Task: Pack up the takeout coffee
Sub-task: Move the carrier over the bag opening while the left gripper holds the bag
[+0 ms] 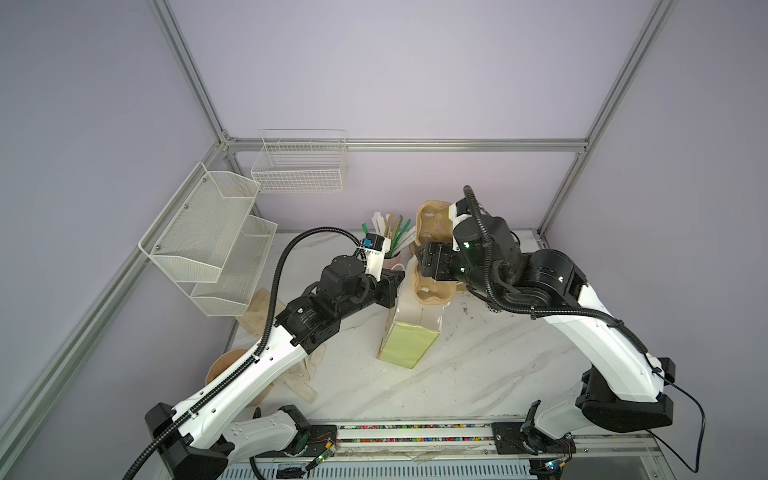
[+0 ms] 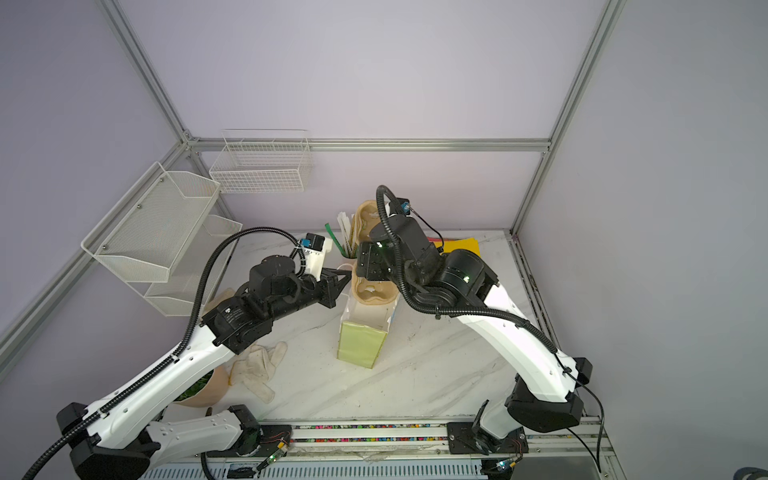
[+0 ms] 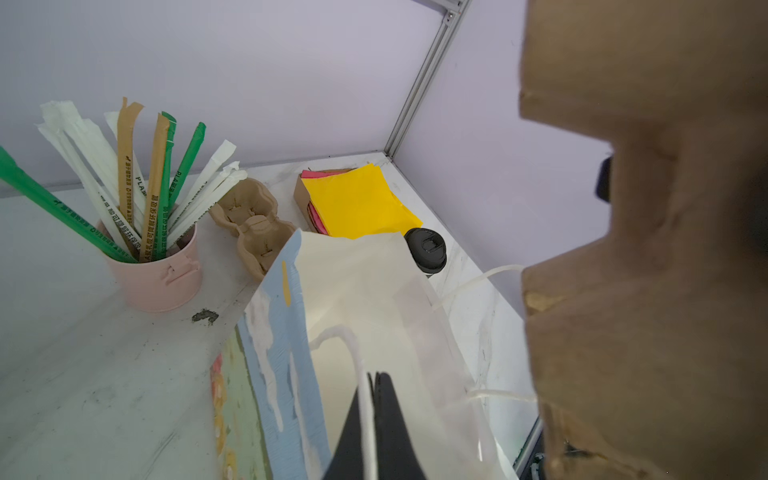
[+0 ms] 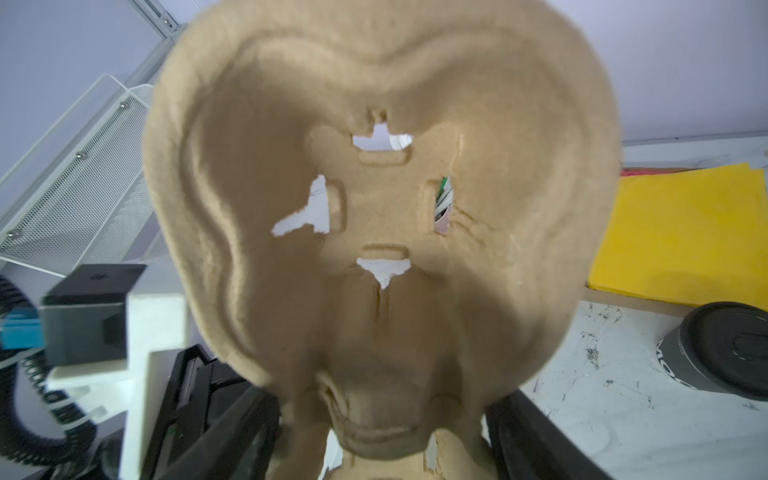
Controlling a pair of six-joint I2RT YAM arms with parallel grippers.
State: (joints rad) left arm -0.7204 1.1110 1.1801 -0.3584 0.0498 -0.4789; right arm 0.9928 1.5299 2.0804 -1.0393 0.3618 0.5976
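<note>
The takeout coffee (image 3: pixel 426 251) stands upright on the tabletop (image 1: pixel 478 374) with its black lid on, just beside a stack of yellow napkins (image 3: pixel 357 203) and behind the far wall of the paper bag (image 1: pixel 409 336). In both top views the right arm covers it.

The left end effector (image 3: pixel 374 386) is pinched fully closed on the bag's white cord handle (image 3: pixel 353 353) at the near edge of the open mouth. The right end effector (image 1: pixel 424 266) has its jaws set wide around the narrow waist of a brown pulp cup carrier (image 4: pixel 374 208), gripping it and holding it tilted over the bag's mouth. The carrier fills most of the right wrist view and blocks one side of the left wrist view.

A pink cup (image 3: pixel 162 274) of wrapped straws and stirrers stands just behind the bag. A second carrier (image 3: pixel 249 216) lies flat between that cup and the napkins. Pale cloth gloves (image 2: pixel 257 365) lie near the left arm, and a tan pot (image 2: pixel 203 386) with something green inside sits by that arm's base.

The tabletop is white with grey marble veining and dark scuff marks. The walls are pale lavender in an aluminium frame. A two-tier white mesh shelf (image 1: pixel 208 241) and a wire basket (image 1: pixel 299 166) hang at the left back corner.
</note>
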